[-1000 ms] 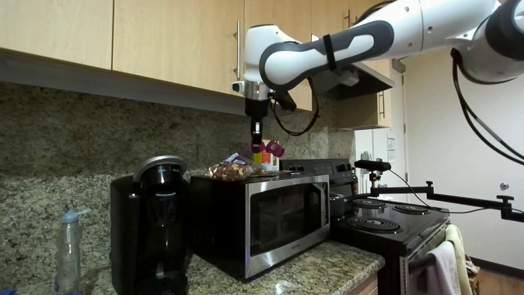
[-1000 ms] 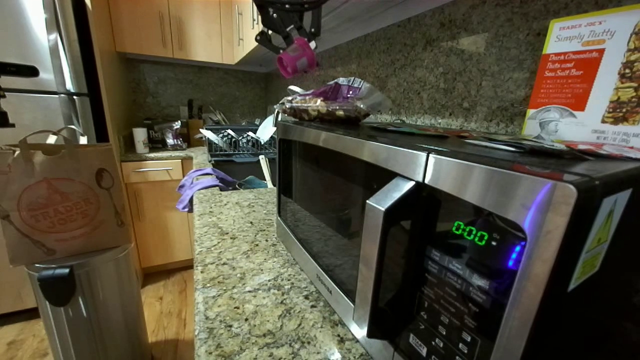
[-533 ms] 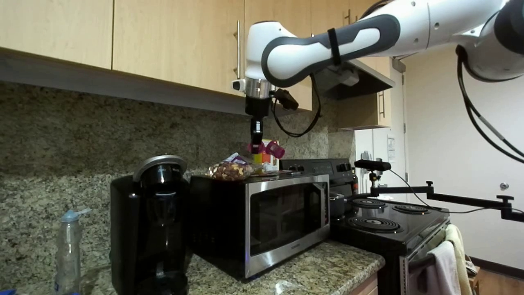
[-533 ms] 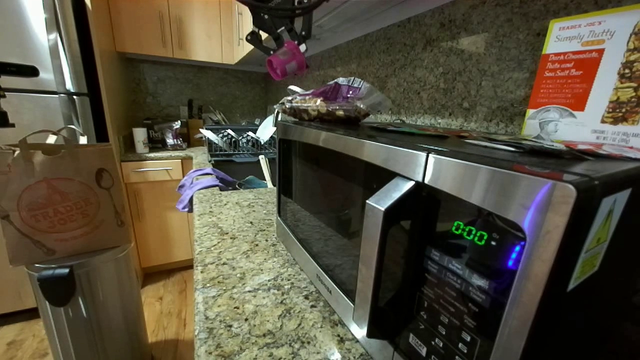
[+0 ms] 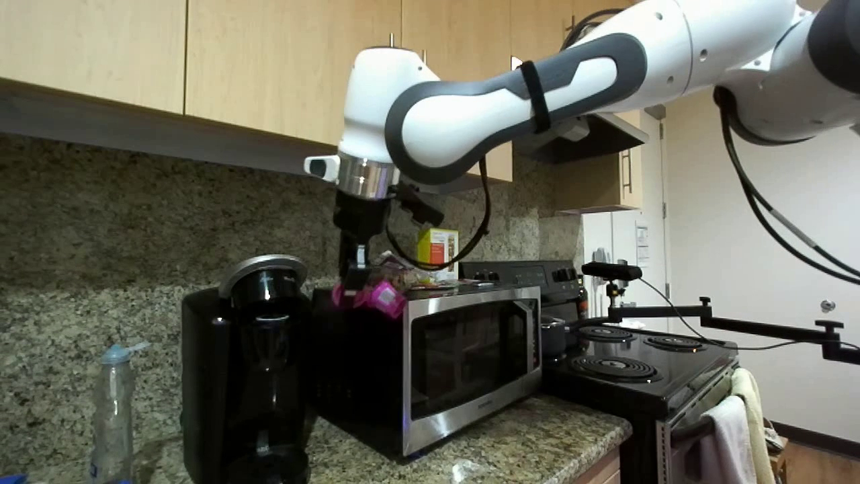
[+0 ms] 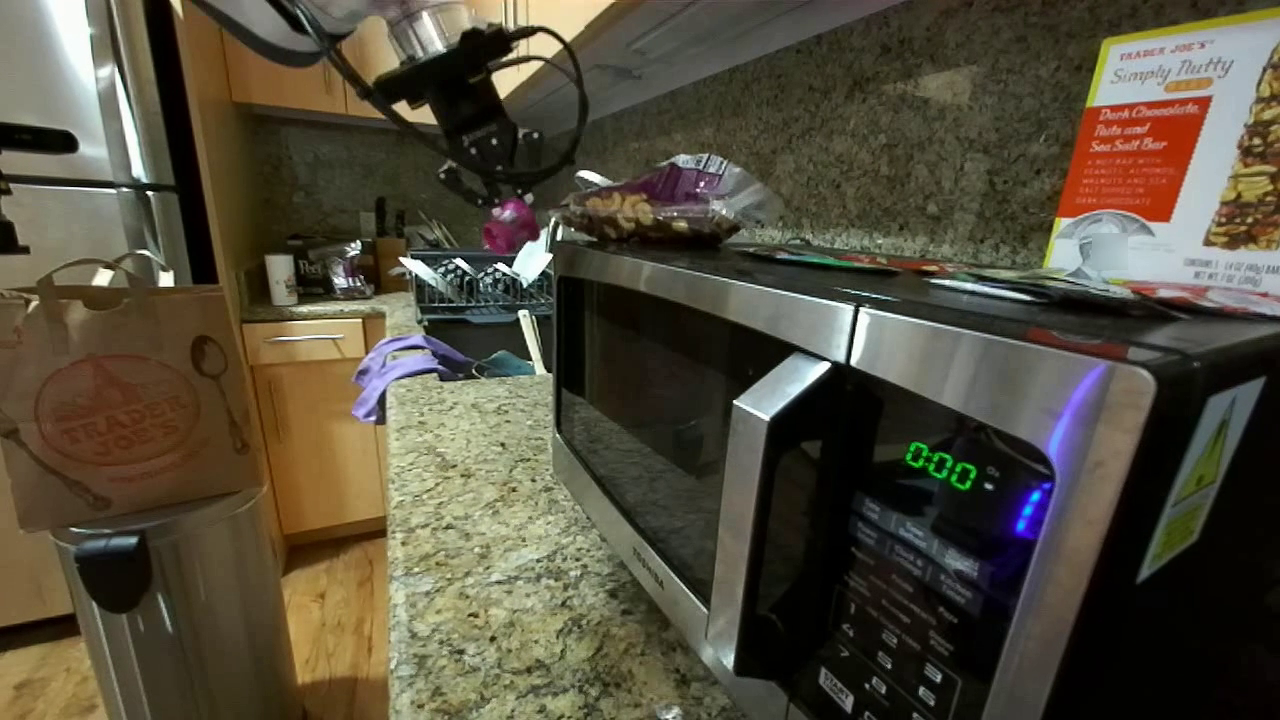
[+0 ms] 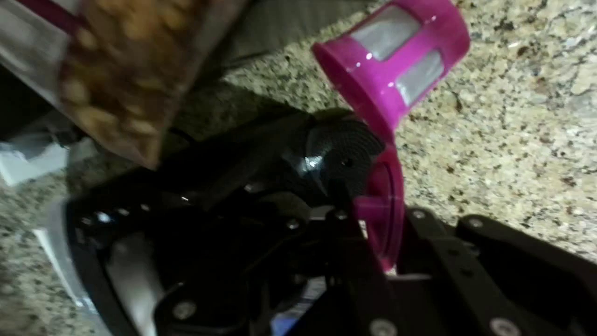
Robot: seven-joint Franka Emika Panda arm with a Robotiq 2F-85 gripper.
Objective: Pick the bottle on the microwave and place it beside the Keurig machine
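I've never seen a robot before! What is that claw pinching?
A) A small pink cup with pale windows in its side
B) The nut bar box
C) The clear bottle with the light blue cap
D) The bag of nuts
A: in the wrist view the gripper is closed on what looks like the open lid of the pink cup, whose pale side windows show plainly.

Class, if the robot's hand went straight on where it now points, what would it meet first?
Probably the round drip tray of the Keurig machine, the pink filter in the hand leading; depth is unclear, so perhaps the countertop beside it.
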